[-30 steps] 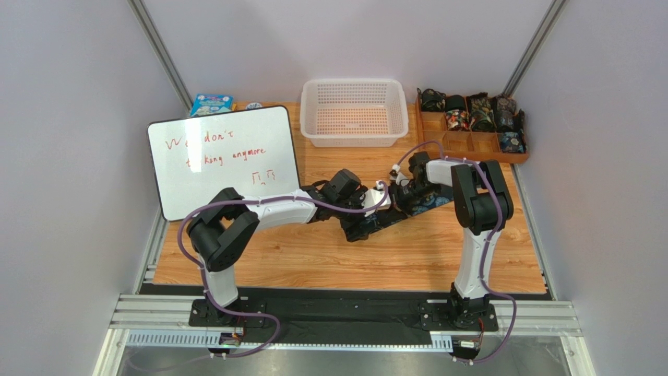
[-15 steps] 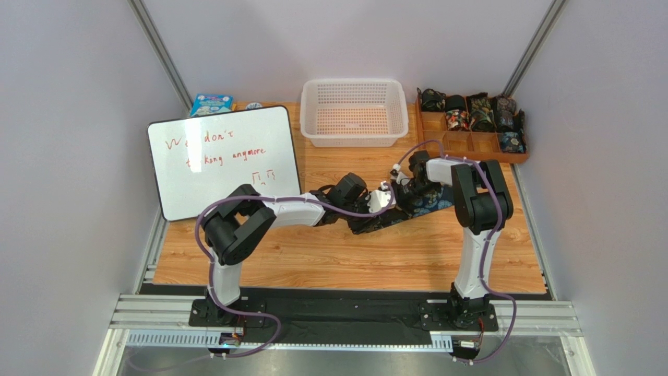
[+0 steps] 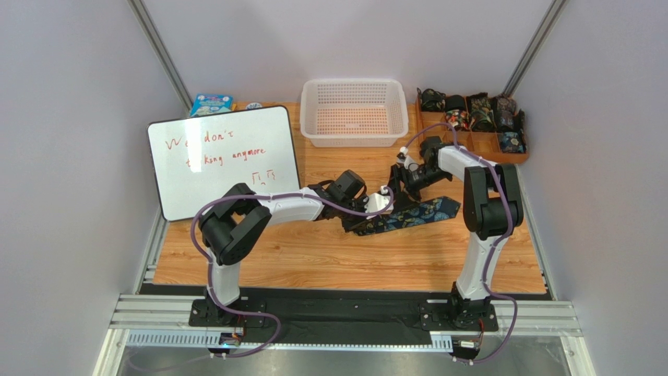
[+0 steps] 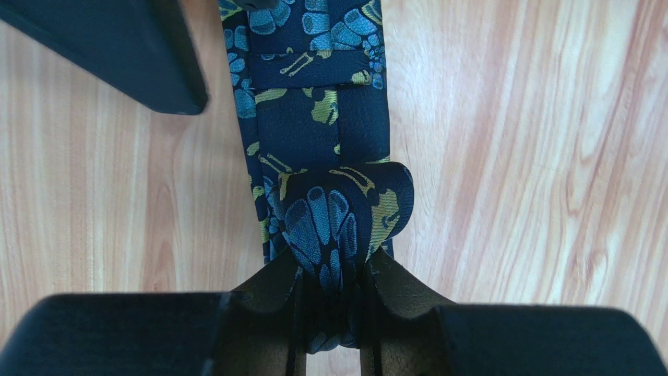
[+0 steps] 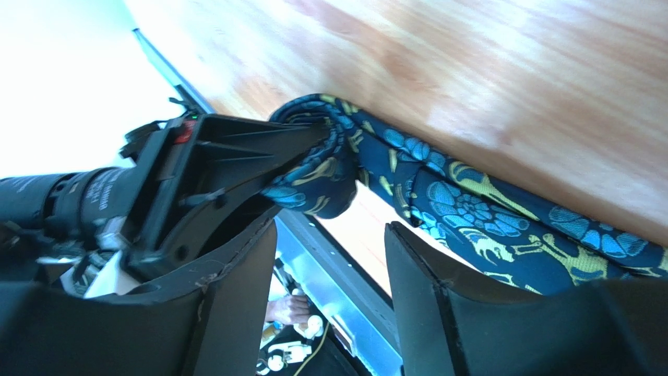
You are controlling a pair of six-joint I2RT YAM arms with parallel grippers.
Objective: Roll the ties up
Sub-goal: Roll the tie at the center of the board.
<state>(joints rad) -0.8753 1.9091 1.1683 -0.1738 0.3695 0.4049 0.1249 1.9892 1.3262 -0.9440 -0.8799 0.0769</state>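
Observation:
A dark tie [image 3: 423, 211] with a blue and yellow print lies flat on the wooden table, its wide pointed end to the right. Its left end is rolled into a small coil [image 4: 345, 215]. My left gripper [image 4: 333, 270] is shut on that coil, which bulges out ahead of the fingertips. In the top view the left gripper [image 3: 382, 205] sits at the tie's left end. My right gripper [image 3: 400, 178] hovers just behind the tie, jaws open with nothing between them. The right wrist view shows the tie [image 5: 470, 207] running off right from the coil, beyond the open right gripper [image 5: 329, 235].
A white basket [image 3: 354, 111] stands at the back centre. A wooden tray [image 3: 470, 142] at the back right holds several rolled ties. A whiteboard [image 3: 223, 159] leans at the left, with a blue box [image 3: 210, 103] behind it.
The left gripper has stayed at the tie's rolled end. The right gripper has opened, let go of the tie and pulled back toward the far side.

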